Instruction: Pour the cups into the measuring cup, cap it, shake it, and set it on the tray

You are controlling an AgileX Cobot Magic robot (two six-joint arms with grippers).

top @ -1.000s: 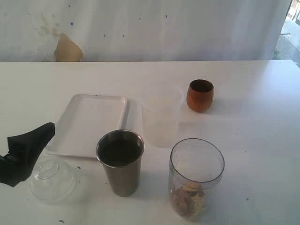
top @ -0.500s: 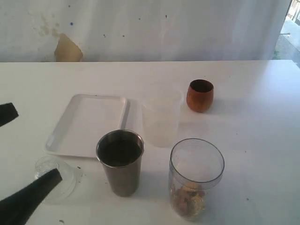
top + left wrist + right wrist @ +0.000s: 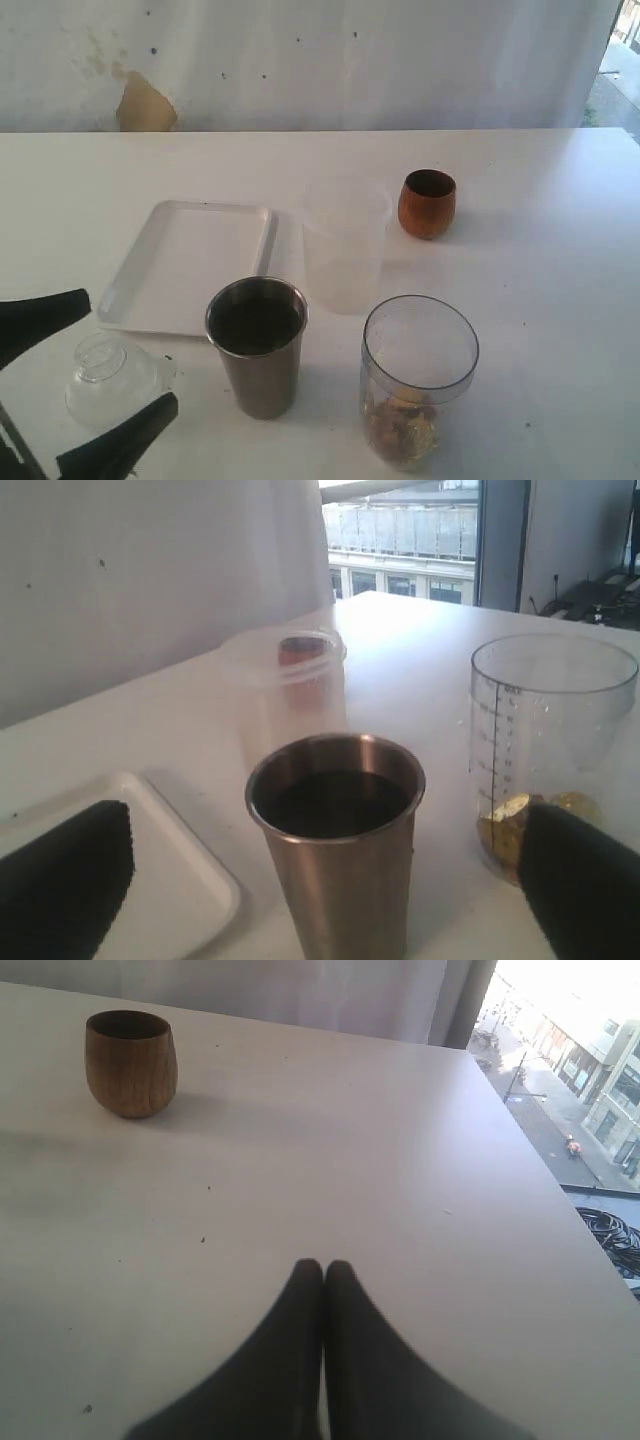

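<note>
Aimed with the black left gripper (image 3: 327, 858), wide open and empty, at the shiny tapered steel tumbler (image 3: 257, 345), ready to grab and pour. Just beside: the clear round measuring cup (image 3: 418, 380). Shut on nothing: the black right gripper (image 3: 323, 1270), well apart from the brown wooden cup (image 3: 427, 203).

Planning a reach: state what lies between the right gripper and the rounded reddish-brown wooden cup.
Nothing but bare white tabletop between right gripper and rounded reddish-brown wooden cup, per the right wrist view.

white table (image 3: 560, 330), stained wall (image 3: 300, 60); window (image 3: 400, 550), perhaps curtained
</note>
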